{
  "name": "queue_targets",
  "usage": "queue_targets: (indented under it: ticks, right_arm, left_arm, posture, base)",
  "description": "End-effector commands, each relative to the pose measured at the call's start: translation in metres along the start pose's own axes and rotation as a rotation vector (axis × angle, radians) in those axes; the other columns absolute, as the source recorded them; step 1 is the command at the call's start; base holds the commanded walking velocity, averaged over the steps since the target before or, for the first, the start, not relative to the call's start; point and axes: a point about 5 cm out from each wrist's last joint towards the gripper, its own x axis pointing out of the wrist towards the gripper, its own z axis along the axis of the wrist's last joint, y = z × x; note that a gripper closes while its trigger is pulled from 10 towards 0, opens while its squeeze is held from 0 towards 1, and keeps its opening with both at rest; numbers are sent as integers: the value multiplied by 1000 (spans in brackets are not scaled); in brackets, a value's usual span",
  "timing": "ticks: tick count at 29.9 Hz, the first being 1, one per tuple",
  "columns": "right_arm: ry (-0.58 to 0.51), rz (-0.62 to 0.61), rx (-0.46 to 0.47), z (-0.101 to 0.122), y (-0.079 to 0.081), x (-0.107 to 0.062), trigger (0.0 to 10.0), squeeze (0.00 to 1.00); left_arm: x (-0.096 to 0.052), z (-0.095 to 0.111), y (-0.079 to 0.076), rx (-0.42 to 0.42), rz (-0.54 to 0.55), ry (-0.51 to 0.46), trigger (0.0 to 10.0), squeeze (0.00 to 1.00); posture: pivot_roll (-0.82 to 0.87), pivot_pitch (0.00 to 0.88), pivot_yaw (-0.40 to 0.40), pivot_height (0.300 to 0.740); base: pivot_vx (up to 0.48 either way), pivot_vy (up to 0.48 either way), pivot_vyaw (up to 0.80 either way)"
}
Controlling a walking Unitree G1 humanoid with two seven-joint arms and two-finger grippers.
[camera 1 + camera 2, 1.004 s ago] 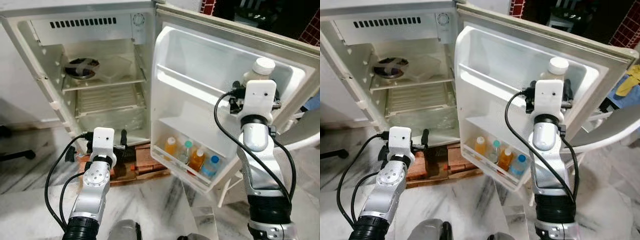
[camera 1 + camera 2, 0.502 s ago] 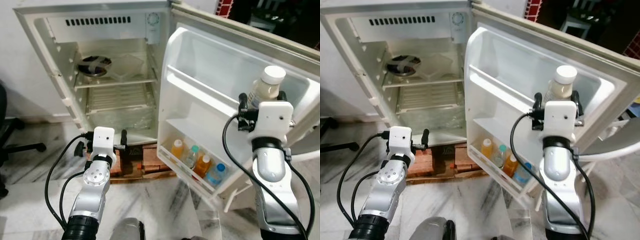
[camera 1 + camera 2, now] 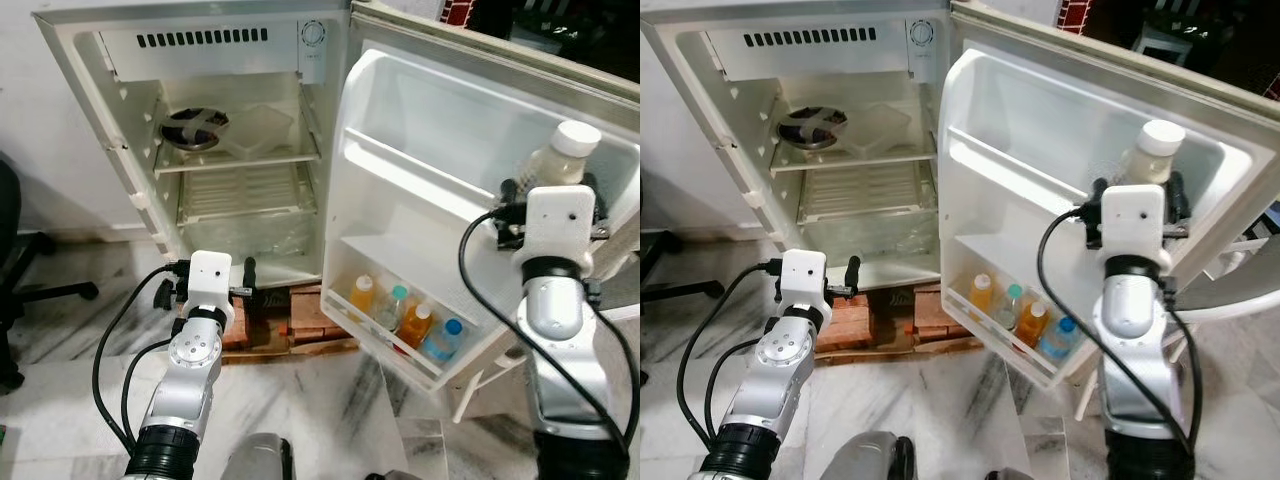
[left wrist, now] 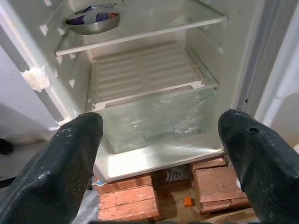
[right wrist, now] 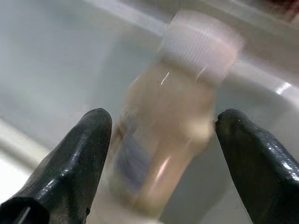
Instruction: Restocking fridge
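The fridge (image 3: 130, 200) stands open, its door (image 3: 440, 150) swung to the right. My right gripper (image 5: 159, 123) is open around a pale bottle (image 3: 555, 160) with a white cap, upright in the door's upper compartment. The door's lower shelf (image 3: 385, 335) carries several small bottles, two orange (image 3: 362, 295), one teal-capped and one blue-capped (image 3: 442, 340). My left gripper (image 4: 161, 135) is open and empty, low in front of the fridge's bottom drawer (image 4: 154, 116).
A metal bowl (image 3: 195, 125) and a clear container (image 3: 260, 128) sit on the upper fridge shelf. Bricks (image 3: 300, 325) prop the fridge up. A black chair base (image 3: 25, 280) is at the left and a white chair (image 3: 1240, 290) behind the door.
The whole picture has shifted, so the camera has moved. My right gripper is open around the bottle in the door's upper part. The left arm keeps its place.
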Motion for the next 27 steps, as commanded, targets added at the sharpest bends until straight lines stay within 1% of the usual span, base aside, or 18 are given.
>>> queue_targets:
  ticks: [1, 3, 5, 10, 11, 16, 21, 27]
  right_arm:
    - [-89, -227, -49, 19, -43, 10, 10000, 0]
    - [-107, -240, -48, 24, -46, 12, 10000, 0]
    - [-90, -241, -30, 22, -45, 10, 10000, 0]
    - [42, -207, 33, -5, -34, -10, 10000, 0]
    - [53, -203, 31, -7, -32, -14, 10000, 0]
    - [68, -187, 25, -12, -27, -21, 10000, 0]
    - [69, -168, 29, -15, -26, -25, 10000, 0]
    - [117, -120, 19, -31, -17, -31, 10000, 0]
  left_arm:
    - [0, -1, 1, 12, 6, 1, 10000, 0]
    - [1, 0, 1, 12, 8, -1, 10000, 0]
    - [3, 0, 2, 14, 13, -2, 10000, 0]
    - [5, 2, 3, 31, 30, -4, 10000, 0]
    - [5, 2, 3, 32, 29, -4, 10000, 0]
    - [6, 0, 2, 37, 24, -1, 10000, 0]
    - [7, 0, 1, 39, 24, -2, 10000, 0]
    - [7, 1, 1, 39, 28, -4, 10000, 0]
  posture:
    - [36, 15, 29, 740]
    - [36, 14, 29, 740]
    - [30, 12, 33, 740]
    - [27, 13, 40, 740]
    - [27, 13, 41, 740]
    - [22, 12, 45, 740]
    - [21, 8, 44, 740]
    - [35, 3, 32, 740]
  base:
    - [0, 0, 0]
    - [0, 0, 0]
    - [0, 0, 0]
    - [0, 0, 0]
    - [0, 0, 0]
    - [0, 0, 0]
    - [-286, 0, 0]
    - [-47, 0, 0]
